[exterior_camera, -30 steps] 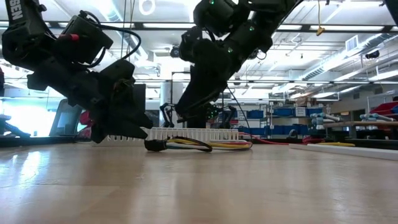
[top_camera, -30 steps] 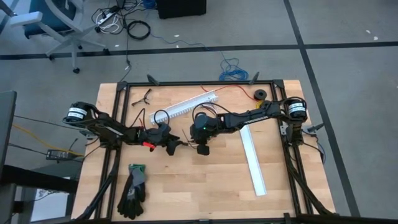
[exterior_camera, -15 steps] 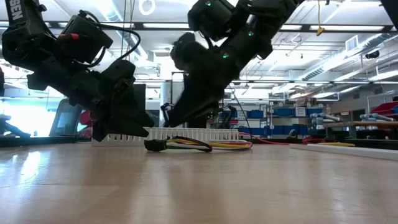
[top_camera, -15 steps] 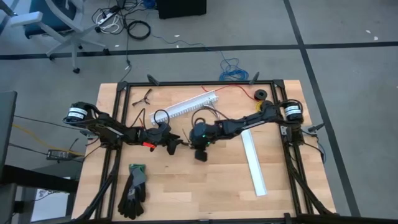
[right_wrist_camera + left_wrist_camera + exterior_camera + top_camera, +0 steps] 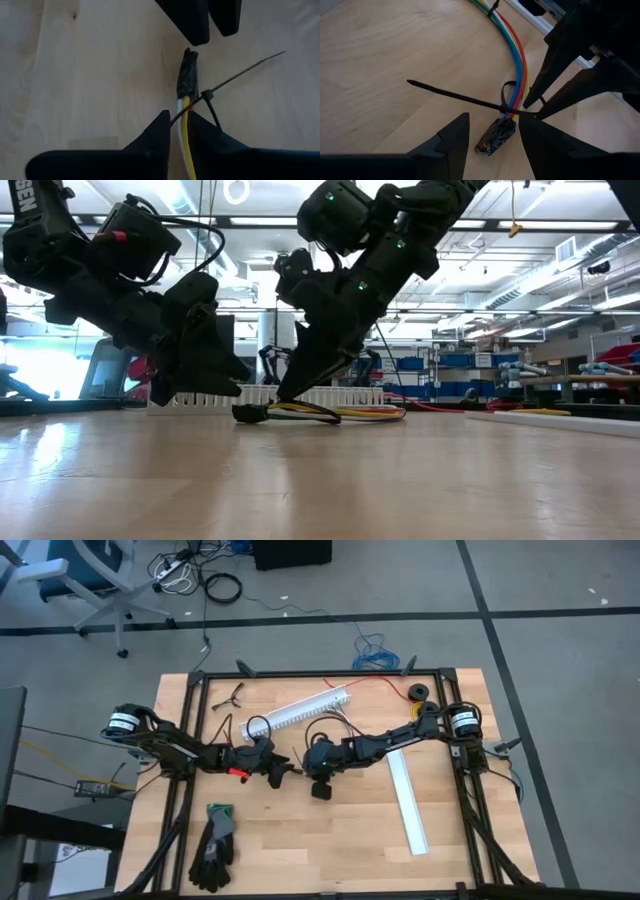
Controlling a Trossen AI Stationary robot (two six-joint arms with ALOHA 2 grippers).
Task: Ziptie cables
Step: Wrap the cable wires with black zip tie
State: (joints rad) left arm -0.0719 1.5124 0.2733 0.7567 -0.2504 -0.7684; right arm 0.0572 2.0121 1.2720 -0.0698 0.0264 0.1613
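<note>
The right pincer (image 5: 179, 131), nearly closed, straddles the cables (image 5: 515, 60) near the connector (image 5: 496, 137) on the tabletop (image 5: 300, 830). The left pincer (image 5: 492, 131) waits open, empty, beside them. One ziptie (image 5: 465, 100) is looped, tail untrimmed; tightening likely remains.

Black gloves (image 5: 214, 845), a white slotted channel, a flat white strip and a tape roll (image 5: 417, 692) lie on the table (image 5: 300, 840).
</note>
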